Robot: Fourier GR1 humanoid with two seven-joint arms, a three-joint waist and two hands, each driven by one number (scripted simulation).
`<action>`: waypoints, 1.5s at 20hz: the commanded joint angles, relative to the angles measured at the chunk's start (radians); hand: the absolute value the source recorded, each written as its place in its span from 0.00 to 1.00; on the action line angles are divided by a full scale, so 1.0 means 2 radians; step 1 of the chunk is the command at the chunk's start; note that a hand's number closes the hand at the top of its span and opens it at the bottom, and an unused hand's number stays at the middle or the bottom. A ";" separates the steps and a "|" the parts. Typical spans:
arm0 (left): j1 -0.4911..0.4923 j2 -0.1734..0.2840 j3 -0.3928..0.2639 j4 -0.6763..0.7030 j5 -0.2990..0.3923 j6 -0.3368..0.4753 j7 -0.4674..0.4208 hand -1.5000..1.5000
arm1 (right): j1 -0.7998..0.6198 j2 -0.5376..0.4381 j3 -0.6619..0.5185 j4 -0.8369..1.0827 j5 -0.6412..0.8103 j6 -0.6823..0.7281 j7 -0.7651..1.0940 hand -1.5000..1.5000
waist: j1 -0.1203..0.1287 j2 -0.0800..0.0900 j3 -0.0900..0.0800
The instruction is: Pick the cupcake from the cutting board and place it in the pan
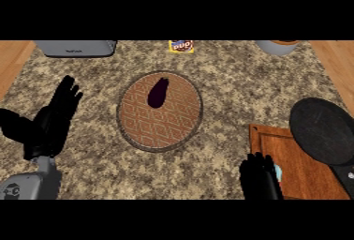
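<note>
Resting at the left of the head view, the left robot hand point(54, 117) stands with fingers straight and spread upward, holding nothing and touching nothing visible; its grey forearm enters from the lower left corner.

The right robot hand point(259, 180) sits at the lower edge, at the left edge of the cutting board point(304, 173), its dark fingers not yet closed around a small pale-blue object point(277, 172), of which only a sliver shows beside the fingers. This is most likely the cupcake, though the fingers hide too much to be certain; it lies over the board's left part, just beside the pan and not in it.

Items, counted:
- One wooden cutting board, lower right.
- One black pan point(323, 131), round, overlapping the board's upper right part, its handle running toward the lower right corner.
- One round patterned brown mat point(160, 122), centre.
- One dark purple eggplant point(158, 92), lying on the mat's upper part.
- One grey appliance point(75, 48), top left, partly cut off.
- One small yellow-and-blue packet point(181, 46), top centre.
- One grey bowl-like vessel point(278, 47), top right, partly cut off.

Surface: a speckled beige granite tabletop point(228, 75). Strips of wood-toned floor point(14, 56) show at both upper sides.
</note>
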 commanded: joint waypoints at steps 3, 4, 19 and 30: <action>0.007 0.012 0.012 0.005 0.003 -0.007 -0.009 0.50 | 0.038 0.096 0.133 0.046 0.230 0.012 0.155 1.00 | -0.001 0.005 0.002; -0.002 0.018 0.018 -0.002 0.011 -0.011 0.005 0.50 | 0.061 0.100 0.153 0.046 0.257 0.020 0.184 1.00 | -0.003 0.005 0.002; 0.011 -0.003 -0.005 -0.029 -0.012 0.000 0.010 0.50 | 0.037 0.013 0.107 -0.122 0.173 -0.003 0.182 1.00 | 0.004 0.008 0.002; 0.023 -0.005 0.009 0.002 -0.006 -0.017 -0.034 0.50 | 0.002 -0.134 -0.067 -0.194 -0.082 -0.074 0.058 1.00 | 0.005 0.009 0.002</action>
